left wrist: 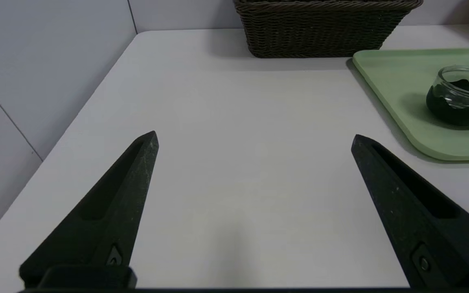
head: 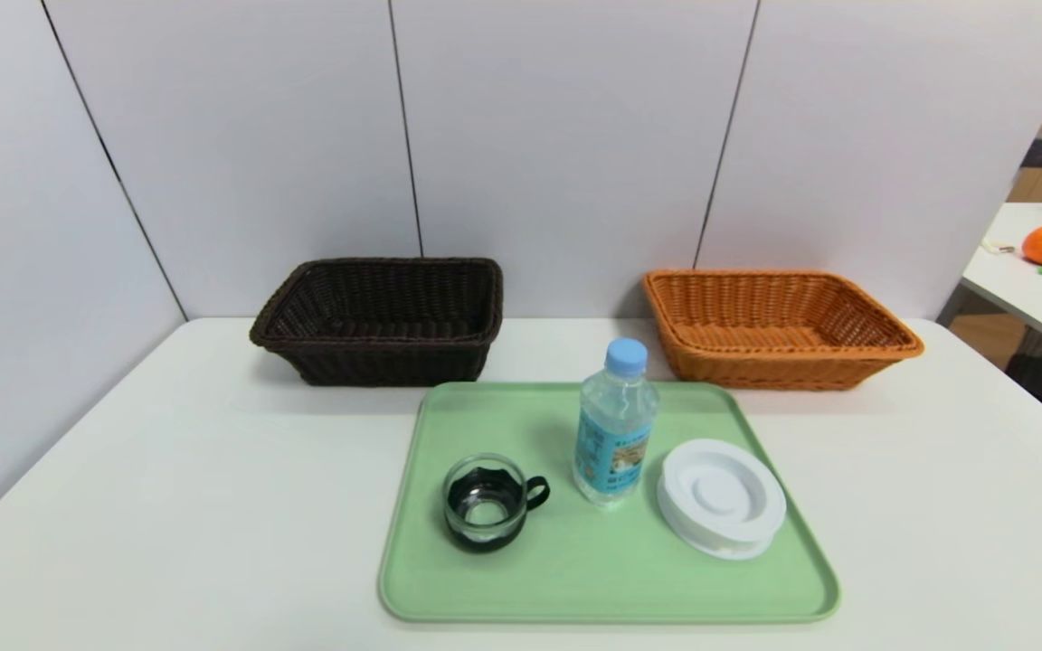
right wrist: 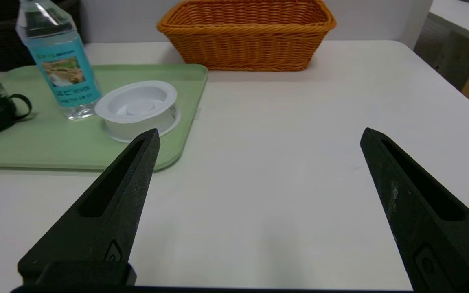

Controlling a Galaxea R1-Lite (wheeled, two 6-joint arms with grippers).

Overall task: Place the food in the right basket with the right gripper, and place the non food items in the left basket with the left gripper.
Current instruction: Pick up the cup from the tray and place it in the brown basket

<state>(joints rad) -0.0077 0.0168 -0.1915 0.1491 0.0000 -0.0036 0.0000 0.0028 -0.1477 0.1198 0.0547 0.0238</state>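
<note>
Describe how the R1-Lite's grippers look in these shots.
Left gripper: two black, wedge-shaped fingers tapering to narrow tips, each with a long recessed slot and a screw near its base. Right gripper: same design, with light scuffs on the fingers. Arms themselves aren't visible; no cables or markings readable.

White table (head: 213, 506) carries two baskets, green tray (head: 611, 588).

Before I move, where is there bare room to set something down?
The white table is bare left of the green tray, below the dark basket, and right of the tray, below the orange basket. On the tray, it is crowded between bottle and white lid; its front strip is bare.
</note>
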